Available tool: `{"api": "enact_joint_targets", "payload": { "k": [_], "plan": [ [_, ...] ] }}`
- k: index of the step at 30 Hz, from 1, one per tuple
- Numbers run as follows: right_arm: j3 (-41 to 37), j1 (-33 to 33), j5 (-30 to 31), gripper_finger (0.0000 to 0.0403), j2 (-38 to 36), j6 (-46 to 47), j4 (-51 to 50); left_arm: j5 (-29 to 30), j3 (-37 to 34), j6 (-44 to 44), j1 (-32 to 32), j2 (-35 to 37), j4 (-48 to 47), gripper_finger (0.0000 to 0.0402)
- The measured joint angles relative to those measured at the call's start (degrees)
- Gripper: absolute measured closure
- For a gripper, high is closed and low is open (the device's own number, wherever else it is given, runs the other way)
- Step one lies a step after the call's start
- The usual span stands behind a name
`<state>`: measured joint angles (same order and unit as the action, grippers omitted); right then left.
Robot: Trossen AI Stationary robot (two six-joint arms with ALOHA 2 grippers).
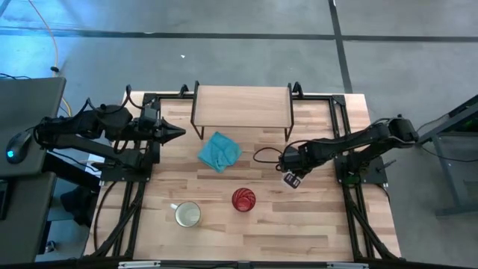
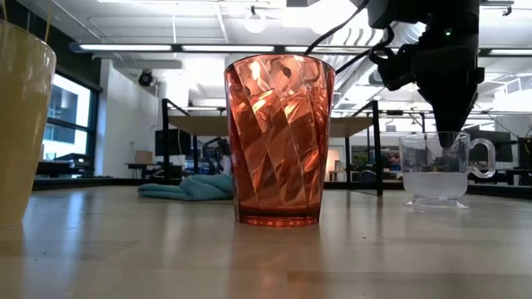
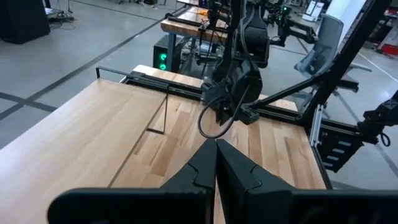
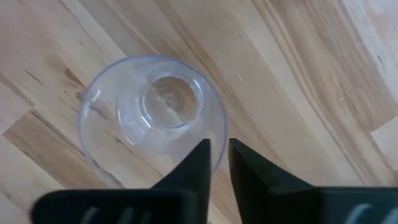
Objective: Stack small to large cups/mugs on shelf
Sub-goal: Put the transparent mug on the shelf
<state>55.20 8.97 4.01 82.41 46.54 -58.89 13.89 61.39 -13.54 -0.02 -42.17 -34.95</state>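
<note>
The small clear glass cup (image 4: 152,115) stands on its base on the table, its handle (image 2: 482,158) showing in the low view. My right gripper (image 4: 219,155) comes down on it from above (image 2: 449,124), over the table's right middle (image 1: 287,161). The red tumbler (image 2: 279,141) stands upright near the table's near edge (image 1: 243,199). The cream-yellow mug (image 1: 187,214) stands to its left, mouth up. The shelf (image 1: 243,106) stands on its black legs at the far edge, bare. My left gripper (image 3: 216,155) is shut and hovers over the table's left side (image 1: 175,133). My right gripper holds the clear glass cup by its rim (image 4: 219,132) on the side nearest the fingers. One finger (image 4: 200,155) is inside the cup and the other (image 4: 241,158) outside, the wall pinched between them. The fingers point down from above. The cup stands upright on the table.
A crumpled teal cloth (image 1: 219,151) lies on the table in front of the shelf, left of the right gripper. A black cable loop (image 1: 263,155) hangs by the right wrist. Black frame rails (image 1: 340,119) run along the table's sides. Bare wood lies between cloth and tumbler.
</note>
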Motion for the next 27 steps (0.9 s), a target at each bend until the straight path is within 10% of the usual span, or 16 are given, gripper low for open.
{"api": "enact_joint_targets", "payload": {
  "k": [27],
  "plan": [
    [8.93, -0.49, 0.48, 0.0403, 0.0, -0.5, -3.47, 2.31, -0.38, -0.26, -0.01, 0.01, -6.25, 0.0401]
  ]
}}
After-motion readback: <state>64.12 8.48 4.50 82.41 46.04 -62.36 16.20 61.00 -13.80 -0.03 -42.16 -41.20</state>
